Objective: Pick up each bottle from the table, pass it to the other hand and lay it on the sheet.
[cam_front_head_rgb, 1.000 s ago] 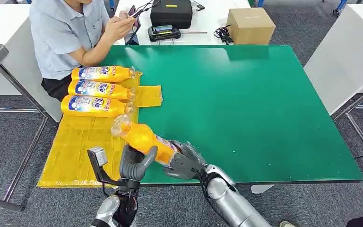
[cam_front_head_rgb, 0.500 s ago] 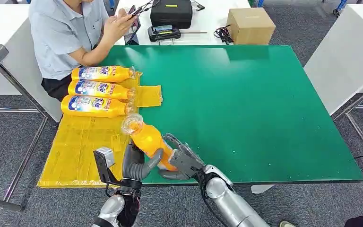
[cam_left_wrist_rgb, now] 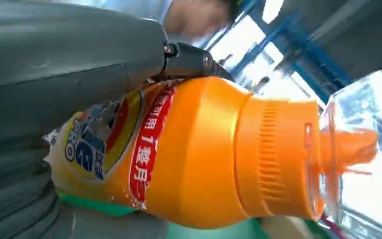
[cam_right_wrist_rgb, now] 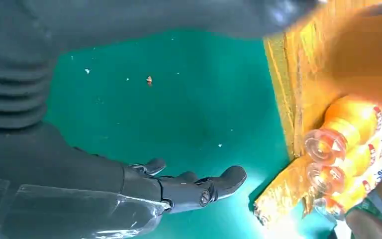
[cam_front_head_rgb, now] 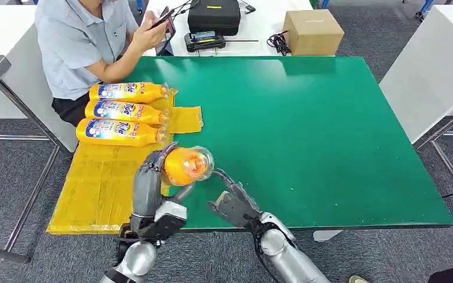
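Bottle [cam_left_wrist_rgb: 199, 154] label legible at left wrist; head view shows cap end.

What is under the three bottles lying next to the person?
A yellow sheet lies under the three bottles, on the green table. The bottles cover the part directly beneath them.

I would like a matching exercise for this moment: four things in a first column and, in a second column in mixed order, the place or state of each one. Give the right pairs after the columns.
Column one
1. left hand
2. right hand
3. three bottles
4. cardboard box

Column two
A. lying side by side on the yellow sheet
B. standing on the white table behind the green table
C. gripping the orange bottle, its clear cap towards the camera
D. holding nothing, fingers apart, above the green table

Pairs: 1-C, 2-D, 3-A, 4-B
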Robot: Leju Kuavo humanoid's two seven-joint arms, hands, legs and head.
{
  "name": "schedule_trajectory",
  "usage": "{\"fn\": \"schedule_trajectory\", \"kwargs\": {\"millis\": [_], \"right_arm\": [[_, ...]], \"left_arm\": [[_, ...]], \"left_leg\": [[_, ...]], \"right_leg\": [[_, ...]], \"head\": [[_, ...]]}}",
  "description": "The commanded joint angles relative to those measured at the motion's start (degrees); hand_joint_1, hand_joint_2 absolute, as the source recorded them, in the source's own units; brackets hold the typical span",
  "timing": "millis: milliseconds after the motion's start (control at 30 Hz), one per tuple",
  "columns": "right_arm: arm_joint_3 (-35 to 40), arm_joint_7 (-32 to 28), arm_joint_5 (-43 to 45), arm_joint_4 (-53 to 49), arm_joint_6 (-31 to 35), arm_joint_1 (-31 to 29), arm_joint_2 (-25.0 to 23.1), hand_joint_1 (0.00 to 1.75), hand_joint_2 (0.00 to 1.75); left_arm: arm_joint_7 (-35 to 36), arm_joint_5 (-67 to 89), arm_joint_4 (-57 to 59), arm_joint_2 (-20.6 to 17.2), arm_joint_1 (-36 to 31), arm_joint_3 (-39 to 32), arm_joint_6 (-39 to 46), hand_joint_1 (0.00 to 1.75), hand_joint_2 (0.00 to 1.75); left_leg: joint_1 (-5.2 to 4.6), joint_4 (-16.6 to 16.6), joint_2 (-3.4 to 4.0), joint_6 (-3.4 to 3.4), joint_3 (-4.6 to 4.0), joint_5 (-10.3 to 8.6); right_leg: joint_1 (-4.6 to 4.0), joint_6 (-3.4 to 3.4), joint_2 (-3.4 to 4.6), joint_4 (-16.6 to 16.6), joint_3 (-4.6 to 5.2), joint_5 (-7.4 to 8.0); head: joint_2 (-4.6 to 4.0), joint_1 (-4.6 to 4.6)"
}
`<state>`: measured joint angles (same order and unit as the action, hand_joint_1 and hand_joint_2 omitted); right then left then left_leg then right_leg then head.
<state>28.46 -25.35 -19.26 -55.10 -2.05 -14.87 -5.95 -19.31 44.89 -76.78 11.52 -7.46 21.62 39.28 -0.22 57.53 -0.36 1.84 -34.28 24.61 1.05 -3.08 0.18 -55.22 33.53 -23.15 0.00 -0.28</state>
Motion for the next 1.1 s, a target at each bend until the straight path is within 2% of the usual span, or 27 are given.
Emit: {"fn": "schedule_trajectory", "kwargs": {"millis": [33,167,467,633,667,700,733,767,800,833,1100], "right_arm": [[-0.5,0.1,-1.7,-0.7,-0.5,-0.9,0.6,0.0,0.0],[0.2,0.0,-2.3,-0.4,-1.0,-2.4,0.2,0.0,0.0],[0.7,0.3,-2.7,-1.1,-2.3,-2.8,0.1,0.0,0.0],[0.5,0.3,-2.7,-1.1,-2.5,-2.4,0.1,0.0,0.0],[0.3,0.2,-2.7,-1.3,-2.5,-2.3,0.1,0.0,0.0],[0.3,0.2,-2.8,-1.3,-2.5,-2.3,0.2,0.0,0.0],[0.1,0.2,-2.8,-1.4,-2.5,-2.2,0.2,0.0,0.0],[0.0,0.2,-2.8,-1.5,-2.4,-2.1,0.2,0.0,0.0],[0.0,0.2,-2.8,-1.6,-2.4,-2.0,0.3,0.0,0.0],[-0.1,0.2,-2.9,-1.6,-2.4,-2.0,0.3,0.0,0.0],[-0.6,0.2,-3.3,-1.7,-2.5,-2.0,0.1,0.0,0.0]], "left_arm": [[12.5,20.7,9.2,-7.7,-6.8,-3.0,-3.9,1.75,1.75],[17.9,29.8,18.1,-9.3,-11.7,-2.6,-7.3,1.75,1.75],[22.2,33.2,30.0,-11.1,-19.8,-1.7,-17.2,1.75,1.75],[23.0,34.2,34.3,-12.0,-21.8,-1.4,-18.7,1.73,1.75],[22.7,33.9,35.7,-11.7,-22.2,-1.4,-19.8,1.41,1.75],[22.5,33.8,35.8,-11.7,-22.1,-1.4,-19.8,1.41,1.75],[22.0,33.0,36.4,-11.5,-22.2,-1.8,-20.1,0.58,1.75],[22.1,32.8,36.9,-11.3,-22.3,-2.0,-20.7,0.35,1.75],[22.0,32.8,37.5,-11.3,-22.5,-1.8,-21.4,0.35,1.75],[22.1,32.7,38.2,-11.3,-22.7,-1.8,-22.1,0.02,1.75],[21.6,30.6,39.3,-10.3,-22.9,-2.7,-23.5,0.0,1.75]], "left_leg": [[0.07,0.0,0.09,-0.13,0.2,0.05],[0.03,-0.1,0.02,-0.09,0.17,-0.03],[0.06,0.0,0.02,-0.1,0.13,-0.02],[0.13,0.1,0.04,-0.15,0.15,0.03],[0.07,0.0,0.05,-0.1,0.11,-0.02],[0.1,0.0,0.06,-0.13,0.18,0.02],[0.09,0.0,0.04,-0.11,0.14,-0.01],[0.09,0.0,0.05,-0.12,0.16,0.02],[0.12,0.1,0.05,-0.15,0.21,0.06],[0.09,0.0,0.02,-0.11,0.13,0.01],[0.06,0.0,0.01,-0.1,0.17,-0.01]], "right_leg": [[-0.08,0.16,0.04,0.0,-0.17,-0.04],[-0.03,0.11,-0.02,0.0,-0.14,-0.01],[-0.05,0.1,-0.02,0.0,-0.13,-0.03],[-0.12,0.16,0.0,-0.1,-0.18,-0.07],[-0.06,0.1,0.01,0.0,-0.12,-0.03],[-0.1,0.15,0.01,0.0,-0.19,-0.06],[-0.08,0.12,-0.01,0.0,-0.15,-0.04],[-0.09,0.14,0.0,0.0,-0.17,-0.07],[-0.12,0.17,-0.01,-0.1,-0.22,-0.1],[-0.08,0.12,-0.02,0.0,-0.15,-0.06],[-0.05,0.11,-0.01,0.0,-0.19,-0.02]], "head": [[0.0,0.0],[0.0,0.0],[0.0,0.0],[0.0,0.0],[0.0,0.0],[0.0,0.02],[0.0,0.0],[0.0,0.0],[0.0,0.02],[0.0,0.0],[0.0,0.0]]}}
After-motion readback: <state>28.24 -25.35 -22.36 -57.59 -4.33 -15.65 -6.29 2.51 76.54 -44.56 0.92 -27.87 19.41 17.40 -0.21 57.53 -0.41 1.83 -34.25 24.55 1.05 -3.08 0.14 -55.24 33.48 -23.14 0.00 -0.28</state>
